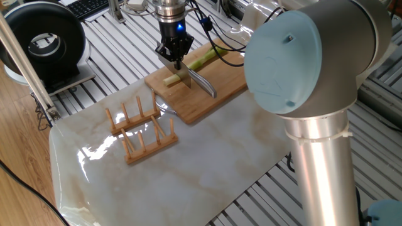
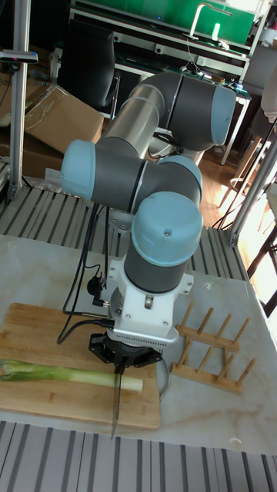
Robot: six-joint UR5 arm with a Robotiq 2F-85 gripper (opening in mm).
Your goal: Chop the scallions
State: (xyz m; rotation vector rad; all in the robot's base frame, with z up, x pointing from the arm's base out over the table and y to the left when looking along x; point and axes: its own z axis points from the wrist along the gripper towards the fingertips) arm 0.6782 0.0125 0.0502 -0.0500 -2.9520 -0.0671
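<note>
Fixed view — fingers (image 1: 177,61) clamp knife (image 1: 200,81) across scallions (image 1: 196,63); handle visible.

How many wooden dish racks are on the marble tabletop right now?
1. One wooden rack lies near the cutting board; its two peg rails are joined by crossbars. The tall view shows the two rails joined, with none hidden.
</note>
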